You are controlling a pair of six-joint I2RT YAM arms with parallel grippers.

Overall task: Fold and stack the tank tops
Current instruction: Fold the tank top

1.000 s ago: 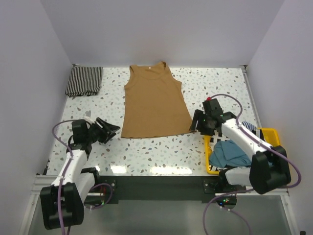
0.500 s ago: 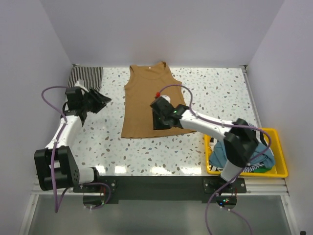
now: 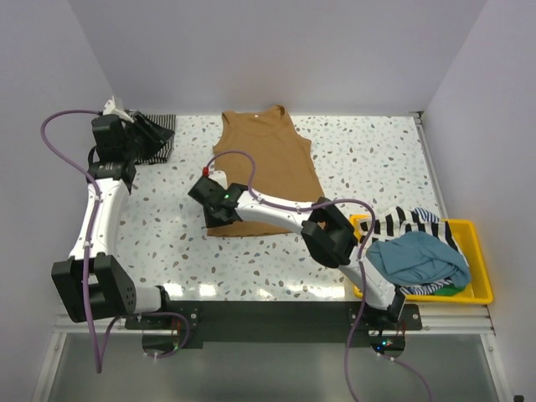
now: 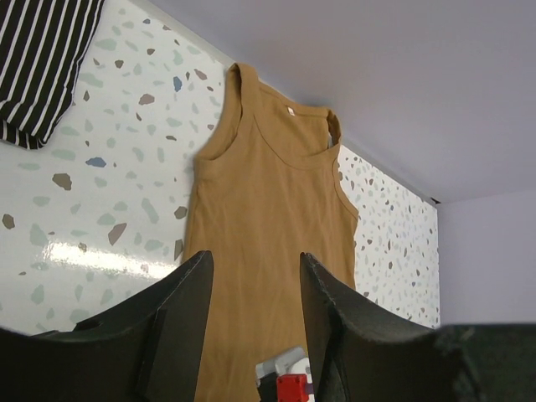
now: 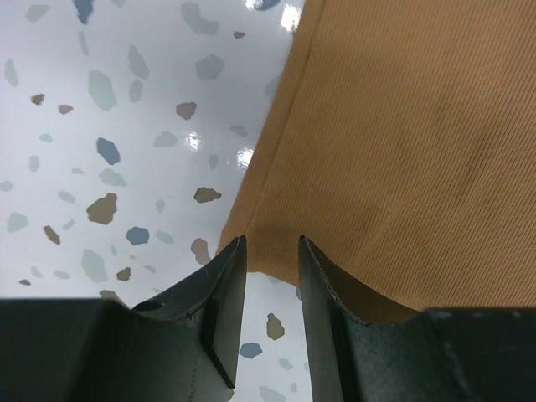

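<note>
While the tan-brown tank top (image 3: 264,167) lies flat and unfolded at the middle of the speckled table (image 3: 368,159), neck toward the back wall and hem toward my bases, my right gripper (image 3: 213,208) is down at the hem's left corner. Through my right wrist camera, that corner of the tan-brown tank top (image 5: 402,126) sits in the narrow gap of my right gripper (image 5: 266,243), with 1 jaw on each side of it. The jaws stand partly apart. The ribbed cloth between them looks flat, not bunched, and I see no pinch on it.

A thin-striped tank top (image 3: 163,149), black and white, lies folded at the back left corner of the table, well apart from the tan top. My left gripper (image 3: 144,136) hangs over that fold, its fingers toward the right side, reaching across from the left wall. In my left wrist view the left gripper (image 4: 255,260) is about half open with nothing between its jaws. Beyond them I see the tan-brown tank top (image 4: 268,226) and, at the upper left, the thin-striped tank top (image 4: 42,59).

At the near right of the table stands a yellow bin (image 3: 466,226). A teal top (image 3: 414,258) is heaped in it, and a broad-striped top (image 3: 410,222) drapes over its far rim.
</note>
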